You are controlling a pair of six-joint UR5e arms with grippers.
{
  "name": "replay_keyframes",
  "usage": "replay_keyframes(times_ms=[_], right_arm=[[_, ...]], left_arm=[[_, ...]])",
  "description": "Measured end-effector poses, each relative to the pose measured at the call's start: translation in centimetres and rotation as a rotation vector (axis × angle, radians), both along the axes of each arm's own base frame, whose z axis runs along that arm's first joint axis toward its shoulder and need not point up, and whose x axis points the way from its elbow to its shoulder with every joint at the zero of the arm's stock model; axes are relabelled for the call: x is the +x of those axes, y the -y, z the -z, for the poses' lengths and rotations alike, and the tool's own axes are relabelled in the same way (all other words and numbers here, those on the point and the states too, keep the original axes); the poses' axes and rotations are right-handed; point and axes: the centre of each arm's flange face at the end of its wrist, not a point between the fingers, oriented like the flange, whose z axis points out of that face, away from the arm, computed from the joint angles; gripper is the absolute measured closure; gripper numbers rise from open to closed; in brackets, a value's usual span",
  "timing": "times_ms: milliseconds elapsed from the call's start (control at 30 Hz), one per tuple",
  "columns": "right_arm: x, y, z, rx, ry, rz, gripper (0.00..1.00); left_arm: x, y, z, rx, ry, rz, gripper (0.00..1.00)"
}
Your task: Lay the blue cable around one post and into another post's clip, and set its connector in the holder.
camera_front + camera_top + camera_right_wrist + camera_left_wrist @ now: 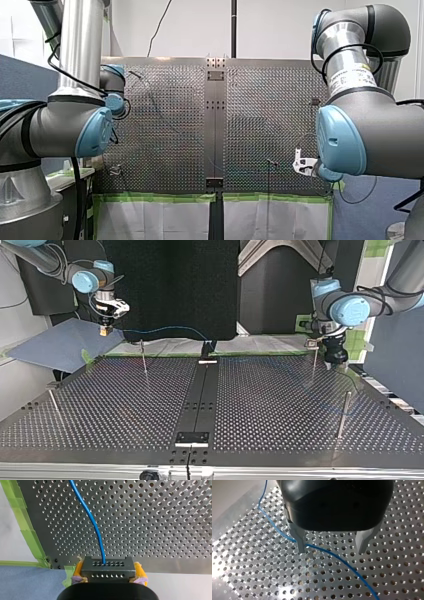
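Routing not yet begun: right jaws clamp the grey connector [108,566] at the counter [162,517] edge, while left jaws stand wide over the blue cable [342,563], gripping nothing. Next move, in my judgement, calls for closing on this thin, slack cable, which curves loosely across the perforations, and steering it round a post [143,356].

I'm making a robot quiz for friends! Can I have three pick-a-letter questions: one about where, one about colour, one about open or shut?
1. Where is the dark grey rectangular connector? A floor; B my right end effector; C a box.
2. The thin cable's colour? A red; B green; C blue.
3. My left end effector's metal fingers? A open; B shut on cable; C shut on a ball.
Answers: B, yellow pads clamp its sides; C, blue in both wrist views; A, fingers stand apart, gripping nothing.
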Motion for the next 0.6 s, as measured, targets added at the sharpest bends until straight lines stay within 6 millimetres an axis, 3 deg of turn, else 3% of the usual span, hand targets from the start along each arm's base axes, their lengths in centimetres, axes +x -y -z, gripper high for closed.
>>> replay_keyframes(times_ms=[600], right_arm=[[0.1,0.0,0.0,0.001,-0.001,-0.002,0.97]], left_arm=[[-2.6,0.8,2.9,-0.007,-0.036,0.008,0.01]])
